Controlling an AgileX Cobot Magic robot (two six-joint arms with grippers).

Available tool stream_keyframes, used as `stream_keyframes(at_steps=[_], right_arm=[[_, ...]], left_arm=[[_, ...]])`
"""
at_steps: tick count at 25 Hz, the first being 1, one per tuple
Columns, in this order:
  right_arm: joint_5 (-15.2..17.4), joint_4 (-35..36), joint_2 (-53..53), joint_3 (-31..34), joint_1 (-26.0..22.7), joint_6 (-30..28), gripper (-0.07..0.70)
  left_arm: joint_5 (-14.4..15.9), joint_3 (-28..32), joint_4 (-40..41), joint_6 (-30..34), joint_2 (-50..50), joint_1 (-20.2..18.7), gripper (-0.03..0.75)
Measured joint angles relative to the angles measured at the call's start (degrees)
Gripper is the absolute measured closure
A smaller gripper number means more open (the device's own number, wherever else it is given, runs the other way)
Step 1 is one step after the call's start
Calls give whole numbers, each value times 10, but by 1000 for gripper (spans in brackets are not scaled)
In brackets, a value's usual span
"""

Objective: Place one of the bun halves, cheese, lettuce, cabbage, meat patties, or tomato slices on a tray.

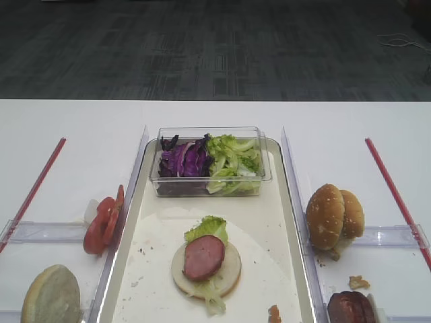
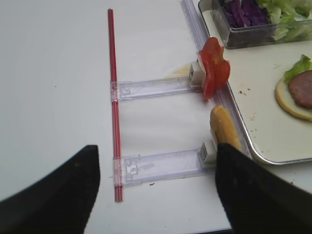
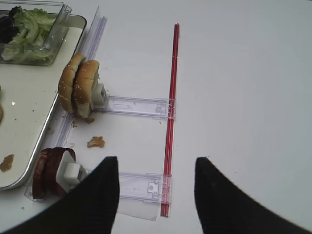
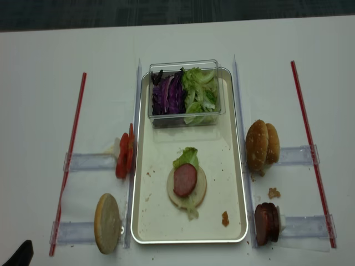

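Note:
The cream tray lies in the middle. On it sits a flat bun half topped with a lettuce leaf and a meat patty. A clear tub at the tray's far end holds purple cabbage and more lettuce. Tomato slices and a pale bun half stand left of the tray. Sesame bun halves and meat patties stand to its right. No cheese shows. My left gripper hovers open over the table left of the tray. My right gripper hovers open to the right, empty.
Clear plastic rails hold the food on edge beside the tray. Red strips run along the outer sides. Crumbs lie by the patties and on the tray. The table's far edge meets dark carpet.

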Motion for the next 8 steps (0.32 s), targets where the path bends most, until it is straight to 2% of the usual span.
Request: stream_keyframes(at_steps=[8], right_arm=[[0,0,0,0,0,0,302]], left_arm=[[0,0,0,0,0,0,241]])
